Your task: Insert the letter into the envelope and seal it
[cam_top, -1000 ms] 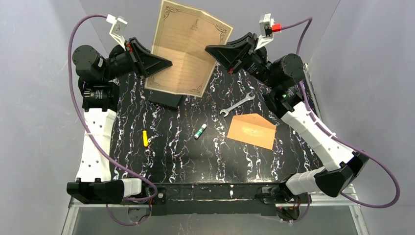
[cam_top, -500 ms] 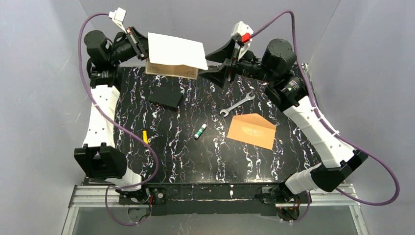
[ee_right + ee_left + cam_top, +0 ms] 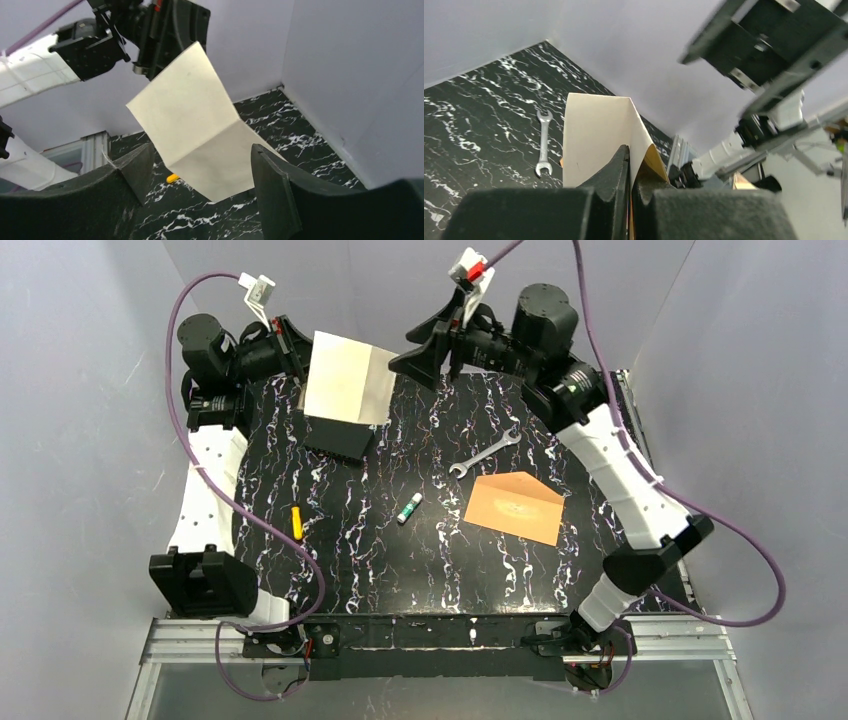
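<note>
The letter (image 3: 346, 380) hangs folded in the air at the back left, its plain cream back showing. My left gripper (image 3: 297, 356) is shut on its left edge; the left wrist view shows the sheet (image 3: 594, 132) pinched between the shut fingers (image 3: 616, 170). My right gripper (image 3: 425, 340) stands open a little to the right of the sheet and touches nothing. In the right wrist view the letter (image 3: 197, 120) hangs ahead of the spread fingers (image 3: 272, 180). The orange-brown envelope (image 3: 515, 507) lies flat on the table at the right, flap pointing to the back.
A silver wrench (image 3: 485, 453) lies behind the envelope. A flat black rectangular object (image 3: 340, 438) sits under the hanging letter. A small white-and-green marker (image 3: 408, 508) and a yellow piece (image 3: 296, 522) lie mid-table. Grey walls enclose the back and sides.
The right gripper has let go of the letter, opened and moved down a little. The sheet, held spread between both grippers before, has folded over and now hangs from the left gripper alone.
</note>
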Robot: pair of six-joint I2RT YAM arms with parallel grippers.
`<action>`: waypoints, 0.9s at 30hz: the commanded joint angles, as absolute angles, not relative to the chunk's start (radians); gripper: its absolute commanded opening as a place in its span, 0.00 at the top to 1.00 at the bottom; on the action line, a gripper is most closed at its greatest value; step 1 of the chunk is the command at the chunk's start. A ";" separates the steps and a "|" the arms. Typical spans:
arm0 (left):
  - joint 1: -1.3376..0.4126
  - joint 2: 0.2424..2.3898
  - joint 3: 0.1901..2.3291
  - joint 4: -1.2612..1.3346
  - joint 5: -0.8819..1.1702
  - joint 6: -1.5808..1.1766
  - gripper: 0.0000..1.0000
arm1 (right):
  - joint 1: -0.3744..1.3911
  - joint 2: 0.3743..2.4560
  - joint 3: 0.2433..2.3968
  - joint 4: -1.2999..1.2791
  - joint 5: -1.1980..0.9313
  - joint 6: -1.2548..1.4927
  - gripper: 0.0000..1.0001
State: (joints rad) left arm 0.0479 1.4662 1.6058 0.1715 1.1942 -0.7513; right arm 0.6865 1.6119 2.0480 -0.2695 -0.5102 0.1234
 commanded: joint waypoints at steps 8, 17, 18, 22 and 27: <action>0.015 1.247 1.502 0.196 1.540 -0.614 1.00 | 0.683 1.592 1.971 -0.268 -0.936 0.037 0.22; -0.010 1.161 1.444 0.196 1.554 -0.595 1.00 | 0.687 1.515 1.816 -0.086 -1.075 0.240 0.45; -0.019 1.159 1.444 0.196 1.556 -0.598 1.00 | 0.688 1.520 1.814 -0.060 -1.075 0.285 0.47; -0.037 1.149 1.457 0.196 1.563 -0.591 1.00 | 0.700 1.534 1.825 -0.057 -1.080 0.306 0.48; -0.044 1.148 1.460 0.195 1.551 -0.595 1.00 | 0.730 1.540 1.833 -0.061 -1.089 0.315 0.47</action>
